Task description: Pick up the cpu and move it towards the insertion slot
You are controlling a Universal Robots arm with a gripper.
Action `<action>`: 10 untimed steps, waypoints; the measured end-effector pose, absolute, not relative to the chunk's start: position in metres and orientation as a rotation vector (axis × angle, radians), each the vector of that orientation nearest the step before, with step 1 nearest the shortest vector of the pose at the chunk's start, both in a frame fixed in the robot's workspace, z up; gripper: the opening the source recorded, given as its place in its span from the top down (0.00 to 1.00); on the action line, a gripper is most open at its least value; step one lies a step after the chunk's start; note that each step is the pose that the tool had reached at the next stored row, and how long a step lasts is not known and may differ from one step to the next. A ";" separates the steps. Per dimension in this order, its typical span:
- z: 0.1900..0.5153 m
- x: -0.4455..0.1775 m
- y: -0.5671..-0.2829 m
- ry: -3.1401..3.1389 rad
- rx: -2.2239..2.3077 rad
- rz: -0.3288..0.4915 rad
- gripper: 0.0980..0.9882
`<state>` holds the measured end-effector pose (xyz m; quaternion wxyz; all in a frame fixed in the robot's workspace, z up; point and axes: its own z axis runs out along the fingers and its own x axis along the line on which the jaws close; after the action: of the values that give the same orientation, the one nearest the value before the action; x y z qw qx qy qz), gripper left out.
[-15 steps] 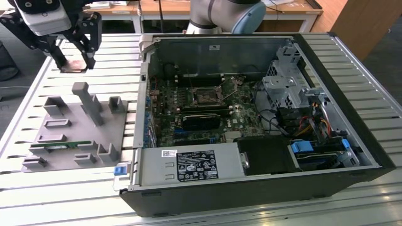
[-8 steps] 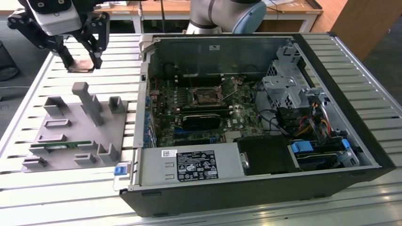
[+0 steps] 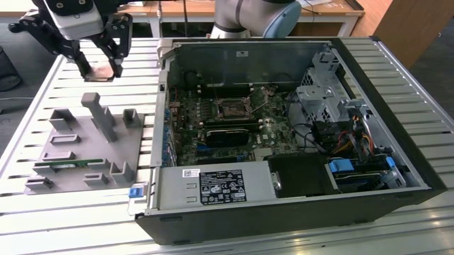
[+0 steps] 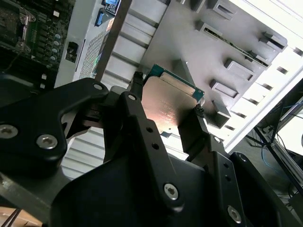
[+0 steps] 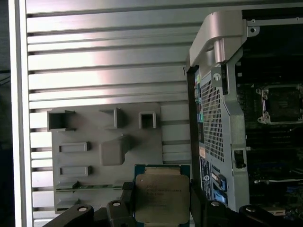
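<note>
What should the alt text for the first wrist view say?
The black gripper grips a flat square silvery-grey cpu near a grey plastic fixture plate on a slatted metal table. An open computer case beside it shows the metal-framed square insertion slot.

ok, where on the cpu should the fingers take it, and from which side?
Take it by two opposite thin edges, approaching from the metal-lid side. The cpu is a flat square, so its edges are the only parallel surfaces to pinch. The gripper holds it that way, with the fingers on opposite edges.
</note>
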<state>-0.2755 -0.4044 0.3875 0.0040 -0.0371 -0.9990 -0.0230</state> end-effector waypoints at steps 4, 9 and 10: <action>0.387 -0.270 -0.404 -3.131 -0.116 -0.072 0.49; 0.387 -0.264 -0.404 -3.131 -0.116 -0.072 0.49; 0.387 -0.262 -0.404 -3.131 -0.116 -0.072 0.49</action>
<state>-0.2623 -0.4044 0.3875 0.0040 -0.0371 -0.9990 -0.0230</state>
